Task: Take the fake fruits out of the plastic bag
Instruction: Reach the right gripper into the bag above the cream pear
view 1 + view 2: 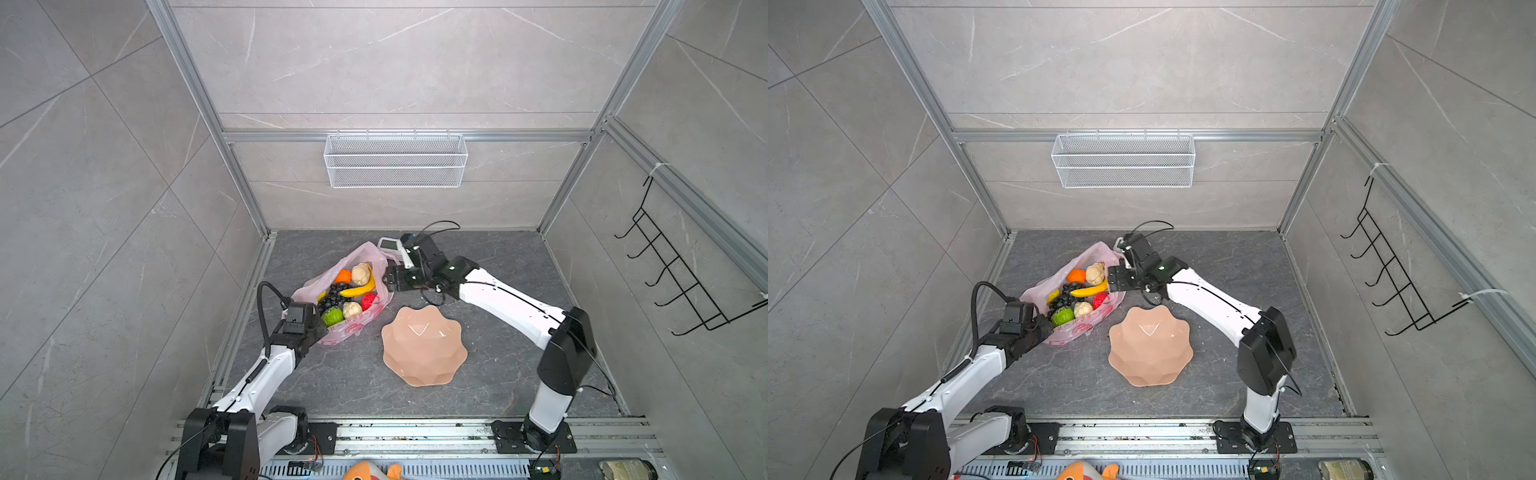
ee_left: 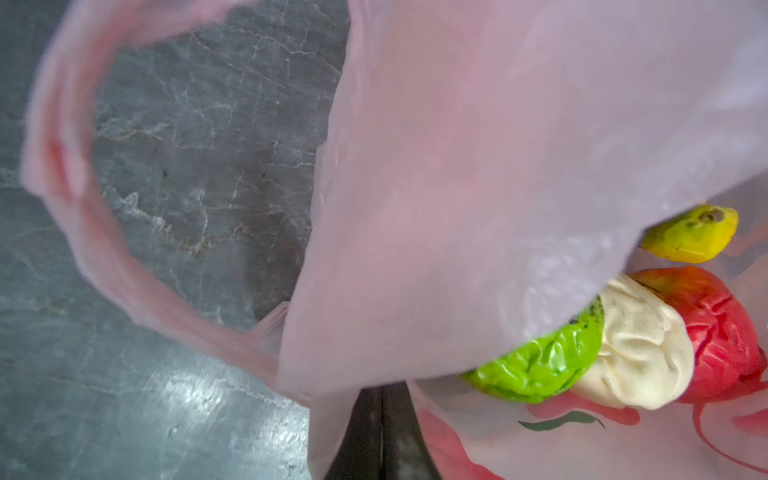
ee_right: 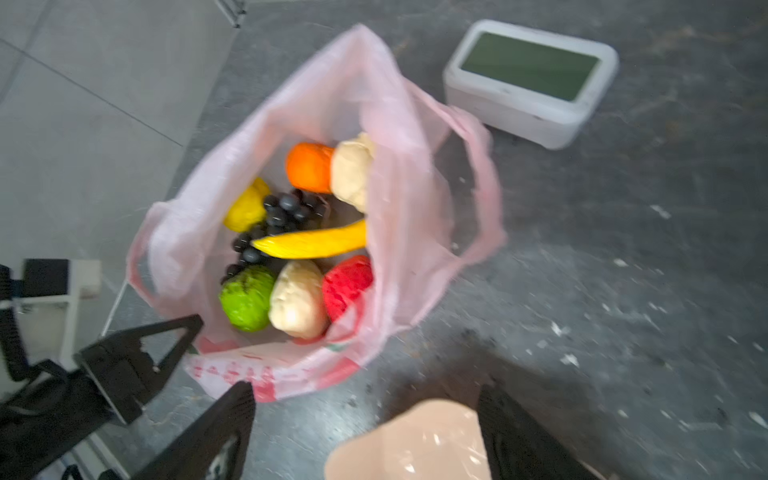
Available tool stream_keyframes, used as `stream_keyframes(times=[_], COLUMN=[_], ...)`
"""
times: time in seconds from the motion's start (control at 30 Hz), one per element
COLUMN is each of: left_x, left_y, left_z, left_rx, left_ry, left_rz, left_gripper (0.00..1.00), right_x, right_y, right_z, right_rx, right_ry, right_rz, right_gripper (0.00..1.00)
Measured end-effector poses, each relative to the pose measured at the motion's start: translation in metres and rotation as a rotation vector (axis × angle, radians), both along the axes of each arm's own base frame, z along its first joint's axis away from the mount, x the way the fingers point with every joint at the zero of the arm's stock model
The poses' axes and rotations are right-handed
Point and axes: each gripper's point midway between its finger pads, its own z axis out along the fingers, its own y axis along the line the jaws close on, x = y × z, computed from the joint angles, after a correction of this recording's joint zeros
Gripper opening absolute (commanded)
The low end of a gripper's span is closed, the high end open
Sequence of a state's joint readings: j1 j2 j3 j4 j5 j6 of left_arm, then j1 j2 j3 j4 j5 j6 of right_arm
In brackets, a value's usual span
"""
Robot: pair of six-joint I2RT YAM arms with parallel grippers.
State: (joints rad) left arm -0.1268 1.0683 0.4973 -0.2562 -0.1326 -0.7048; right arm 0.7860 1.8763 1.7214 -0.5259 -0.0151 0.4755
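The plastic bag point(image 1: 351, 328) lies slumped on the dark tabletop point(image 1: 490, 386) with its mouth gaping upward. All the fake fruits sit inside it. The banana point(image 1: 359, 289) lies across the top of the heap, with the grape bunch point(image 1: 332, 297) and lemon point(image 3: 245, 205) beside it. The orange point(image 1: 343, 275) and one beige lump point(image 1: 360, 274) are toward the handle end. The green bumpy fruit point(image 1: 332, 316), the second beige lump point(image 1: 352, 309) and the red apple point(image 1: 368, 301) are toward the printed bottom. Nothing is out yet, so the unloading looks to be at its very start. The left hand point(image 1: 319, 329) is clenched on a fold of the bag's film next to the green fruit, pinning that side. The right hand point(image 1: 386, 279) hangs empty at the bag's opposite rim, its jaws spread wide.

The next move probably calls for the right hand to dip through the mouth and close across the banana, the most exposed piece. It would need to avoid pinching the thin film or the loose handle loop point(image 3: 492, 187) drooping on its side. Room is tight beyond the handle end, where a white device point(image 3: 530, 81) sits just beside the bag, and the enclosure wall point(image 1: 199, 270) runs near the bag behind the left hand. Open tabletop and the empty peach bowl point(image 1: 424, 357) lie beside the bag's printed end, a good place to set fruit down.
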Motion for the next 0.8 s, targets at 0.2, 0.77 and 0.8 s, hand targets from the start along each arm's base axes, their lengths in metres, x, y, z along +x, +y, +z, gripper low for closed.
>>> stream_keyframes(times=[0.2,0.77,0.8], left_x=[-0.021,-0.021,-0.017], left_y=[0.002,-0.009,-0.010], left_z=[0.006,-0.009,-0.005], left_rx=[-0.064,-0.033,-0.025], left_ry=[-0.025,0.058,0.049], left_rz=[0.082,-0.028,-0.044], left_gripper=[0.00,0.00,0.00], right_x=[-0.002,-0.026,-0.026], right_y=[0.071,0.069,0.069], right_z=[-0.033,-0.110,-0.111], right_rx=[-0.024,-0.171,-0.178], right_ry=[0.035,0.206,0.211], right_rz=[0.082,0.077,0.075], right_gripper=[0.78,0.73,0.73])
